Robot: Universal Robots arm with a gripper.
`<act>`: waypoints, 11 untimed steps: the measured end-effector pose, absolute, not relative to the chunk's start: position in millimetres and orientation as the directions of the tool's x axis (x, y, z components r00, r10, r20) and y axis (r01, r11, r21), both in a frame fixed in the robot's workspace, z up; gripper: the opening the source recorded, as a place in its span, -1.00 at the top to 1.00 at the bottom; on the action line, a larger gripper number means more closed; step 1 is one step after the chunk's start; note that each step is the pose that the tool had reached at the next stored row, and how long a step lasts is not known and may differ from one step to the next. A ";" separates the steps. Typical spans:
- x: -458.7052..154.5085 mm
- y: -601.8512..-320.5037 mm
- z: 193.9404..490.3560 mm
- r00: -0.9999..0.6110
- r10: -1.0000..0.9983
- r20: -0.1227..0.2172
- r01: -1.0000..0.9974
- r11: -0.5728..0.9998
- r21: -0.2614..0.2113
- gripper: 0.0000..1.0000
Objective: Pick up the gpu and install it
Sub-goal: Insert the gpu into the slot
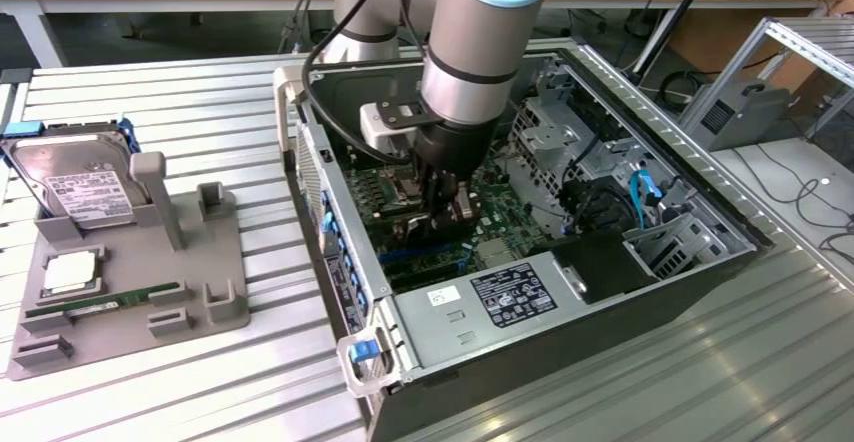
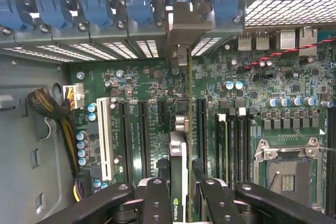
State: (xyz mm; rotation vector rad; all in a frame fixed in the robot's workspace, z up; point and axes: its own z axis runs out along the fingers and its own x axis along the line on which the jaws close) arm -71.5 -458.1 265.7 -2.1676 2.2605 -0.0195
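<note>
Where jaws clamp, gpu [image 2: 178, 166] (edge-on) half-hidden.

The hand [image 2: 178, 195] is black, its fingers [image 2: 157, 203] studded with pale silvery screws, and it clamps the gpu [image 2: 178, 182], a dark, grey-edged card bearing a small green logo. The motherboard [image 2: 152, 124] is dark green, crossed by black slots and one white slot [image 2: 105, 140], dotted with blue-topped and silver capacitors. Blue clips [image 2: 97, 9] line the grey case [image 1: 441, 332]. A white-labelled grey hard drive [image 1: 80, 187] stands on a grey holder [image 1: 120, 272] with a green memory stick [image 1: 114, 299]. The surface [image 1: 200, 112] is ribbed silver metal.
</note>
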 end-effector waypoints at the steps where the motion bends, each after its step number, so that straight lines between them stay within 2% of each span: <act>1: -71.5 -458.1 265.1 -0.042 -0.999 0.002 -0.999 0.042 -0.016 0.47; 11: -71.7 -458.1 262.9 -0.042 -0.999 0.002 -0.999 0.042 -0.016 0.47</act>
